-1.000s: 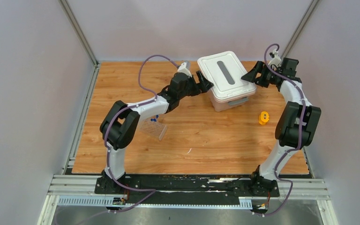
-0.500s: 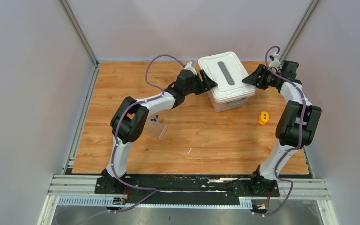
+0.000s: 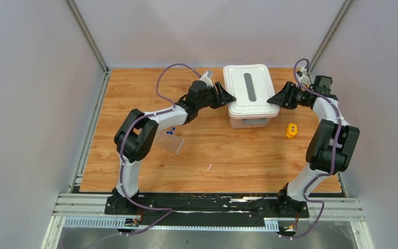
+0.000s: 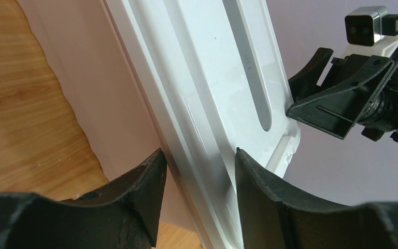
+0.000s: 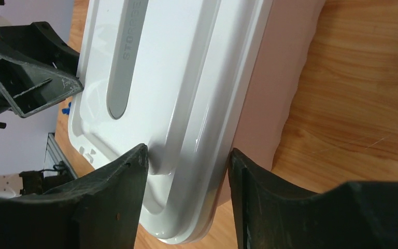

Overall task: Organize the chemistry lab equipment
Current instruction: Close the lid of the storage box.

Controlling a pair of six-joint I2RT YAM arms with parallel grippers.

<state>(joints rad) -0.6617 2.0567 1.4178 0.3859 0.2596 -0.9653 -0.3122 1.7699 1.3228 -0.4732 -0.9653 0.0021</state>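
Observation:
The clear tube rack (image 3: 170, 142) lies on the table by the left arm's elbow, with tiny blue-capped tubes (image 3: 170, 132) at its far edge. The tripod, bags and triangle are out of view. My left gripper (image 3: 227, 97) is open, its jaws astride the left rim of the white lid (image 3: 250, 88). In the left wrist view the left gripper (image 4: 199, 162) has that rim (image 4: 207, 88) between its fingers. My right gripper (image 3: 272, 99) is open astride the lid's right rim; the right wrist view shows the gripper (image 5: 187, 155) over the lid (image 5: 160, 72).
The lid sits closed on the pink bin (image 3: 250, 120) at the back middle of the table. A small orange object (image 3: 291, 130) stands to the bin's right. Grey walls close in the left, back and right sides.
The bin with its lid has turned from skewed to square with the table. The left gripper swung along its left side, and the right gripper moved along with its right rim.

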